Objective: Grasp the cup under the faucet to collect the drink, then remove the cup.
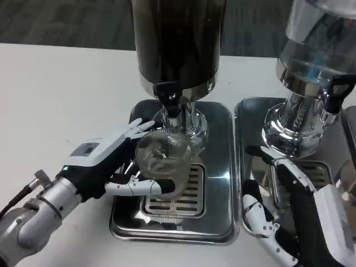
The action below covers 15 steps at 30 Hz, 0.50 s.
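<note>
- Head view looks down on a white desk (61, 89) with two drink dispensers on metal drip trays.
- At the centre of the frame stands the dark dispenser (177, 39), filled with a dark drink. Its black faucet (169, 100) points down over the left drip tray (222, 167).
- The cup (164, 161) is clear and stands on the slotted grate (189, 189) of this tray, directly below the faucet, at the middle of the frame.
- The left hand (119, 161) comes from the lower left of the frame and is opening around the cup. Its fingers (139, 129) lie around the far left side of the cup and its thumb (142, 186) lies against the near side, so the cup is loose between them.
- I cannot tell how much drink is in the cup, because the glass is blurred and reflects the tray.
- At the upper right of the frame stands a second dispenser (317, 50) with a clear tank, on the right drip tray (250, 111).
- The right hand (272, 217) is at the lower right of the frame, over the right drip tray. Its fingers (261, 214) are spread apart and hold nothing.
</note>
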{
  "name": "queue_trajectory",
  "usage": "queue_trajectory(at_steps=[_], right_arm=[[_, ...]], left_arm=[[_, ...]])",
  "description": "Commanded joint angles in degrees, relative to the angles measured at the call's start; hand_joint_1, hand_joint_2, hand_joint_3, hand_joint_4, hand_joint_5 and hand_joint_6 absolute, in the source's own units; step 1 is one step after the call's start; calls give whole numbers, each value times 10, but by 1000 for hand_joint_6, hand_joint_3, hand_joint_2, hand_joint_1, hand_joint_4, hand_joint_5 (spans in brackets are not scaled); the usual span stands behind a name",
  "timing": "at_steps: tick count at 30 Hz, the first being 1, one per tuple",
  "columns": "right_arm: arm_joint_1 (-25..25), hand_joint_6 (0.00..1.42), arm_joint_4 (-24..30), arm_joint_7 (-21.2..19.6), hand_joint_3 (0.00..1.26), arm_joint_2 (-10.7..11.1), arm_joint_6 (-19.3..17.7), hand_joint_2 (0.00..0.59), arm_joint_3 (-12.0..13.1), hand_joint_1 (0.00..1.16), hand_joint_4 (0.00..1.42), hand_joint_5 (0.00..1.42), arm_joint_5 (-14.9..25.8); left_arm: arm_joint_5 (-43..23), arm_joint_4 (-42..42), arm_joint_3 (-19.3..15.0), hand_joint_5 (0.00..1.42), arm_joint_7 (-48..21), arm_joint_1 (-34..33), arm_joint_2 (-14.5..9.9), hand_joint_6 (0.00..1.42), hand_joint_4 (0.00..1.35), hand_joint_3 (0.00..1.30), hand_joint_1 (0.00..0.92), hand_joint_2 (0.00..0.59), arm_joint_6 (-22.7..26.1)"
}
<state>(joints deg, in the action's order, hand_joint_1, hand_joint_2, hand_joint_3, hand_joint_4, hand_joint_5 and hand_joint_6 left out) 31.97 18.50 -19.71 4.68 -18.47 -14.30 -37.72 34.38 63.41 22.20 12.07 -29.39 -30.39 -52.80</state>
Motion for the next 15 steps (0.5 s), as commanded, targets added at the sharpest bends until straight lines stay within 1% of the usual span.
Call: queue_trajectory(at_steps=[1, 6, 15], right_arm=[[6, 161, 8, 1, 295, -2, 5, 422, 1, 341, 220, 223, 5], [5, 162, 6, 2, 295, -2, 4, 422, 1, 341, 220, 231, 7], [-6, 162, -4, 3, 295, -1, 2, 422, 0, 341, 220, 234, 16]], left_arm=[[7, -13, 6, 0, -6, 4, -3, 181, 0, 310, 86, 30, 8], [4, -38, -2, 0, 15, 18, -12, 171, 0, 251, 84, 34, -1], [-13, -80, -38, 0, 25, 54, -41, 172, 0, 238, 83, 34, -10]])
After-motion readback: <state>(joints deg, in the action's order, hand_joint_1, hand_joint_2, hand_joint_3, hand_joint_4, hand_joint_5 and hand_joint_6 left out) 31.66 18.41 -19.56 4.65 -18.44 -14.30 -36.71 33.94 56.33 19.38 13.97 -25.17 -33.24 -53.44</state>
